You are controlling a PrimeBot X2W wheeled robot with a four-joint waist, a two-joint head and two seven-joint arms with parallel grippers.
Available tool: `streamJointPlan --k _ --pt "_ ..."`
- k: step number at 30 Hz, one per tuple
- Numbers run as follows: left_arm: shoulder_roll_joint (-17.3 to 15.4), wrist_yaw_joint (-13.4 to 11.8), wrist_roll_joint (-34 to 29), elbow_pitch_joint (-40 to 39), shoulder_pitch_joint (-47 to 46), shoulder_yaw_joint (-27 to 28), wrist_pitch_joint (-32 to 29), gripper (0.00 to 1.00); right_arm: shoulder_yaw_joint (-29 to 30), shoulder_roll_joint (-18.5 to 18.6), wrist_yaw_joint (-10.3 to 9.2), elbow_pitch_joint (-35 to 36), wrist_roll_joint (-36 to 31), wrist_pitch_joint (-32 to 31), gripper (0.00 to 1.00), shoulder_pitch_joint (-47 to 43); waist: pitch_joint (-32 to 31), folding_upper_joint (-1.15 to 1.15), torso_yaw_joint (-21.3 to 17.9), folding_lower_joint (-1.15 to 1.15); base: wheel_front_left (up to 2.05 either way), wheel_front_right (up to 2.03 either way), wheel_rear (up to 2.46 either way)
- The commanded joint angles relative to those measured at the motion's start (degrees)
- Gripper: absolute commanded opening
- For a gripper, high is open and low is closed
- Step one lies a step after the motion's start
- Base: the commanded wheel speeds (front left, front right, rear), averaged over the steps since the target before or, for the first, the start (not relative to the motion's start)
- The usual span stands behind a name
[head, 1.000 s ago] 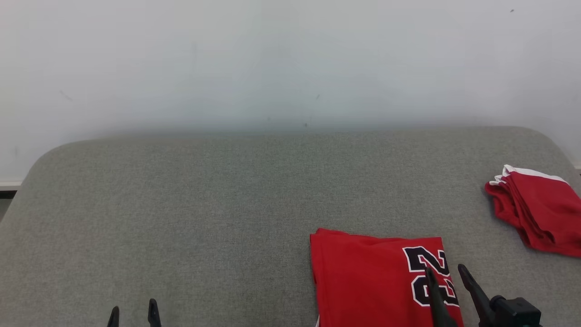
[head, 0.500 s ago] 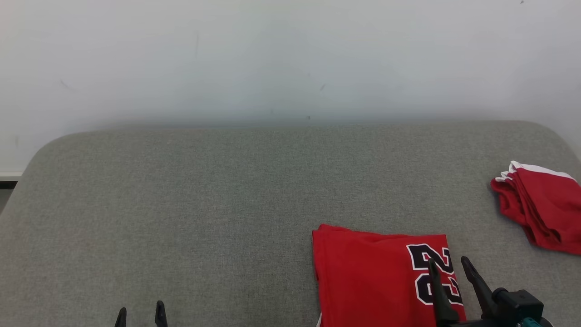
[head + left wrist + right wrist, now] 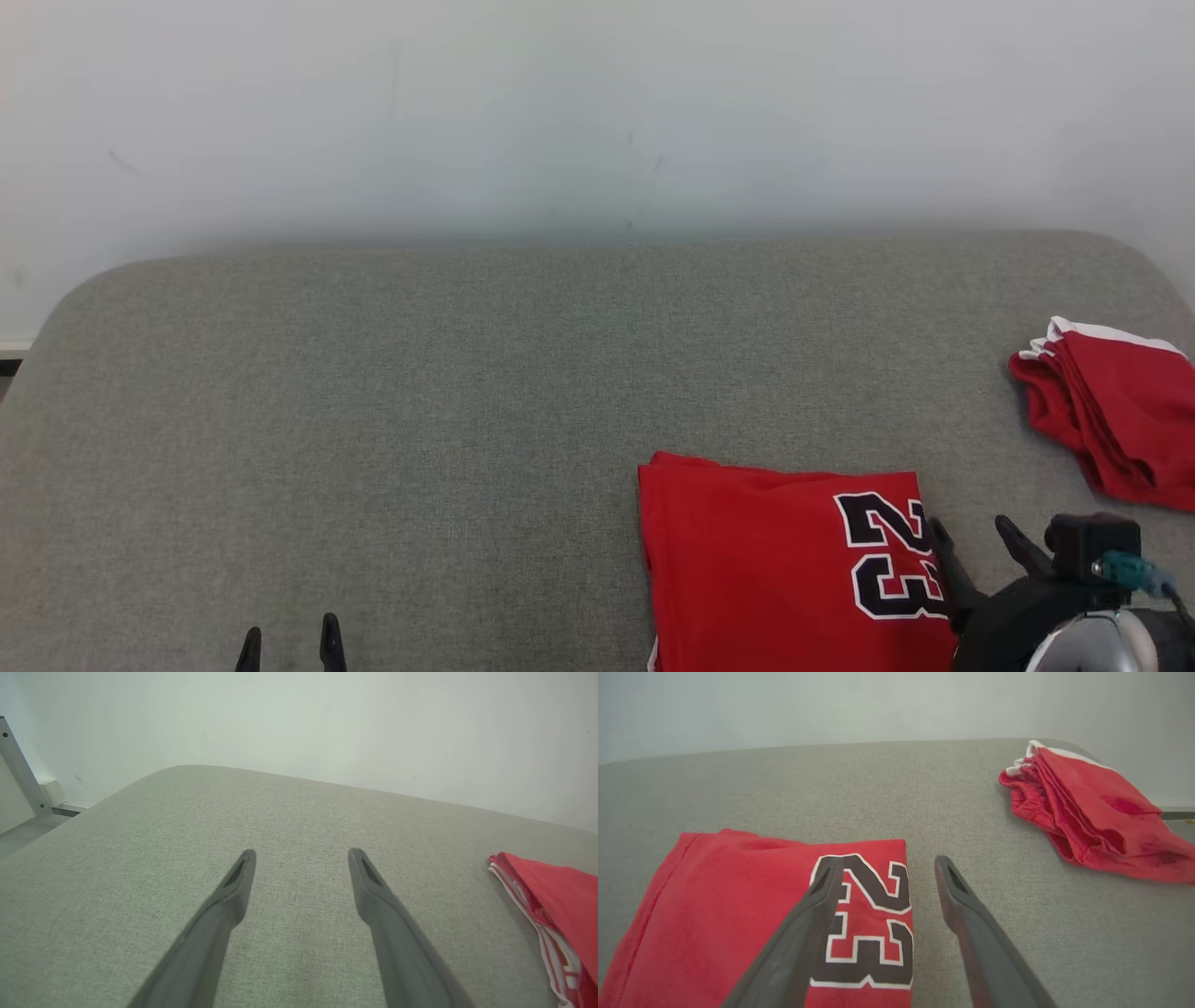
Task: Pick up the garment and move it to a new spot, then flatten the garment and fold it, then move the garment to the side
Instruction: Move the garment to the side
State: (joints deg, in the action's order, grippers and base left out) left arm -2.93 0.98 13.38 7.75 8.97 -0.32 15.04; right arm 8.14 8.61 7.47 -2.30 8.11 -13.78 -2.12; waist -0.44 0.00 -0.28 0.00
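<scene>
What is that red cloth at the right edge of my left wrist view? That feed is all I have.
Observer: It is a folded red garment lying flat on the grey surface, with a black 23 printed near its right edge.
Operator: Is the other arm holding it?
Observer: No. The right gripper is open. In its wrist view one finger is over the 23 and the other is over bare surface beside the garment's edge.
Operator: Anything else lying there?
Observer: Yes, a second red garment with white trim lies bunched at the far right, apart from the folded one.
</scene>
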Motion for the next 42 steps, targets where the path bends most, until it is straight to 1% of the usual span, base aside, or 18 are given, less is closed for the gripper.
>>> streamJointPlan --k 1,3,6,8,10,12,16,21,24,28,30,32,36,42 --pt "0.08 -0.13 -0.13 -0.2 -0.24 -0.07 0.16 1.0 0.6 0.17 0.04 0.17 1.02 -2.72 1.0 0.69 0.17 0.0 -0.07 0.0 0.0 0.0 0.0" --pt "0.08 0.05 -0.26 -0.32 -0.4 -0.23 0.16 1.0 1.72 1.11 0.04 0.76 1.13 -9.72 1.0 2.04 0.38 0.0 0.06 0.0 0.0 0.0 0.0" --pt "0.07 0.29 -0.26 -0.38 -1.07 -0.45 0.16 1.0 3.65 0.38 0.04 0.92 1.92 -18.73 1.0 3.62 0.97 0.0 0.51 0.0 0.0 0.0 0.0" --pt "0.08 0.38 -0.22 -0.58 -1.27 -0.77 0.16 1.0 4.55 -0.02 0.05 0.62 2.19 -23.93 1.0 4.47 1.49 0.0 0.98 0.0 0.0 0.0 0.0" --pt "0.08 0.37 -0.26 -0.7 -1.75 -1.06 0.16 1.0 4.13 0.38 0.05 0.49 1.76 -28.48 1.0 5.04 2.18 0.0 1.5 0.0 0.0 0.0 0.0" --pt "0.07 0.39 -0.25 -0.89 -2.29 -1.22 0.16 1.0 3.78 0.62 0.05 0.21 2.05 -31.67 1.0 5.82 2.98 0.0 1.95 0.0 0.0 0.0 0.0" --pt "0.08 0.4 -0.28 -1.07 -3.07 -1.49 0.16 1.0 2.71 2.29 0.05 -1.23 1.48 -35.5 1.0 6.93 4.7 0.0 2.87 0.0 0.0 0.0 0.0" --pt "0.08 0.8 -0.35 -0.79 -4.02 -1.66 0.16 1.0 2.45 4.0 0.05 -4.06 1.69 -38.59 1.0 8.47 6.45 0.0 3.64 0.0 0.0 0.0 0.0" --pt "0.07 0.87 -0.37 -0.88 -4.59 -1.81 0.16 1.0 1.92 4.3 0.05 -6.24 2.3 -39.62 1.0 9.38 7.23 0.0 4.01 0.0 0.0 0.0 0.0" --pt "0.07 0.9 -0.51 -0.82 -5.03 -2.27 0.16 1.0 0.32 4.79 0.05 -9.21 2.1 -39.45 1.0 10.41 7.67 0.0 4.33 0.0 0.0 0.0 0.0" --pt "0.08 0.84 -0.53 -1.0 -5.27 -2.48 0.16 1.0 -0.68 5.12 0.05 -10.21 2.35 -39.03 0.32 10.98 7.77 0.0 4.42 0.0 0.0 0.0 0.0" --pt "0.08 0.8 -0.45 -1.19 -5.5 -2.67 0.16 1.0 -2.48 6.09 0.05 -10.52 2.46 -38.41 0.0 11.71 7.79 0.0 4.37 0.0 0.0 0.0 0.0" --pt "0.07 0.64 -0.39 -2.18 -5.43 -2.45 0.16 1.0 -5.36 8.31 0.04 -9.99 2.46 -36.68 0.0 15.56 8.02 0.0 2.97 0.0 0.0 0.0 0.0" --pt "0.08 0.98 -0.61 -3.97 -6.31 -2.25 0.16 1.0 -10.85 11.91 0.04 -9.89 3.88 -38.87 0.0 24.45 9.59 0.0 -0.96 0.0 0.0 0.0 0.0"
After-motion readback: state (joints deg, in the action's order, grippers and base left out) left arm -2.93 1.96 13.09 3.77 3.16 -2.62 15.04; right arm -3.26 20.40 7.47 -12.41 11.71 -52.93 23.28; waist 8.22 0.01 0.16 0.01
